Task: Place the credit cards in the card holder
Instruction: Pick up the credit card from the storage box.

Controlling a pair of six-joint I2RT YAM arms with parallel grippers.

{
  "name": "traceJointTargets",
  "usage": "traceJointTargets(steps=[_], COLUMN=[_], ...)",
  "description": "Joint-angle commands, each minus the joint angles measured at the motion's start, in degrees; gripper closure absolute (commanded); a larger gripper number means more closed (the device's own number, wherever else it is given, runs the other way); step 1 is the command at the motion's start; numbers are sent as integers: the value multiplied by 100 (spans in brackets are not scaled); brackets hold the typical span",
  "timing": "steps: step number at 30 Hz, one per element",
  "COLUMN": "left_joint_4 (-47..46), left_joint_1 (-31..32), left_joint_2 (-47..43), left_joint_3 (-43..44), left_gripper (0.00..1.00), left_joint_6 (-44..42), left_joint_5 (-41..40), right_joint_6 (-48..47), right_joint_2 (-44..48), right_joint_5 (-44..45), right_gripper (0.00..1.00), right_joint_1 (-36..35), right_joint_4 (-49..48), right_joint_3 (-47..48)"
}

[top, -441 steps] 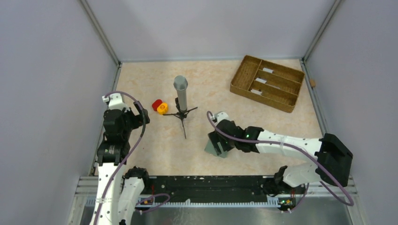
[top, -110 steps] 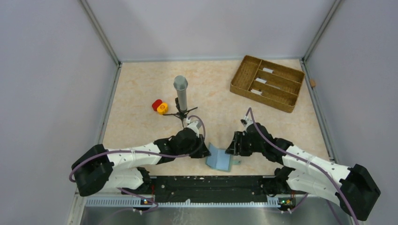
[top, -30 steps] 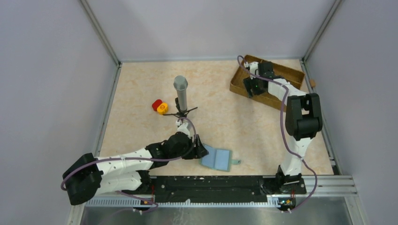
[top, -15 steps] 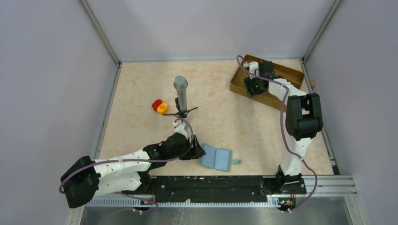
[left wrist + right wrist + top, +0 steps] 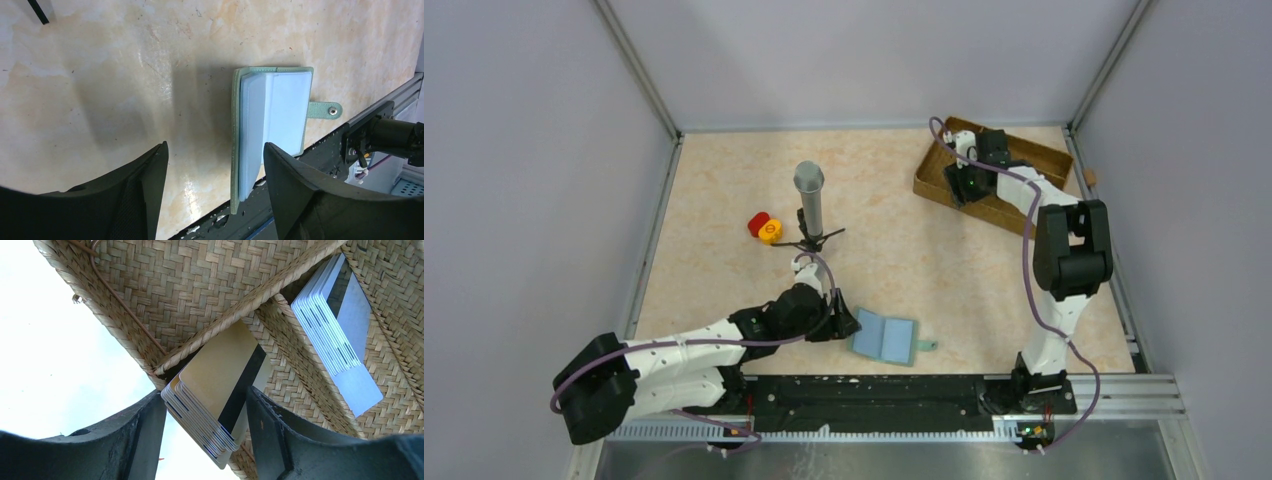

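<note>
A marbled beige table is lying under both arms, walled by plain grey panels. The left gripper is hovering low with its jaws spread wide and empty. The card holder is lying open on the table near the front edge, pale blue panels up, its left edge showing between the fingers. The right gripper is reaching into the woven tray at the far right, its fingers flanking a fanned stack of credit cards topped by a tan-gold one; whether they are pinching it I cannot tell. A silvery stack is leaning in the neighbouring compartment.
</note>
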State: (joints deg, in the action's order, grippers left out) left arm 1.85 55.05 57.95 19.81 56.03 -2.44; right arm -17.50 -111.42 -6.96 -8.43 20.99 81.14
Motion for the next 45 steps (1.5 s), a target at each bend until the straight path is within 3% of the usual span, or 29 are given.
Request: traceJointTargets(steps=[1,17,22,45], left_joint_4=[-74,-141,-301,-348], left_joint_1=[-46,-92,-107,-143], left_joint_2=[-82,-17,14,30], left_joint_3=[-69,-157,-171,-244], left_gripper=[27,27,27,27], left_joint_6=[48,92,101,144], left_joint_5=[6,107,145,202], right_joint_6=[31,18,23,75], right_joint_2=[343,363,273,181], right_joint_5=[-218,-430,-423,-851], right_gripper=[42,43,54,50], right_joint_1=[52,50,49,30], right_joint_4=[270,662,792,841], right_joint_3=[227,425,507,603])
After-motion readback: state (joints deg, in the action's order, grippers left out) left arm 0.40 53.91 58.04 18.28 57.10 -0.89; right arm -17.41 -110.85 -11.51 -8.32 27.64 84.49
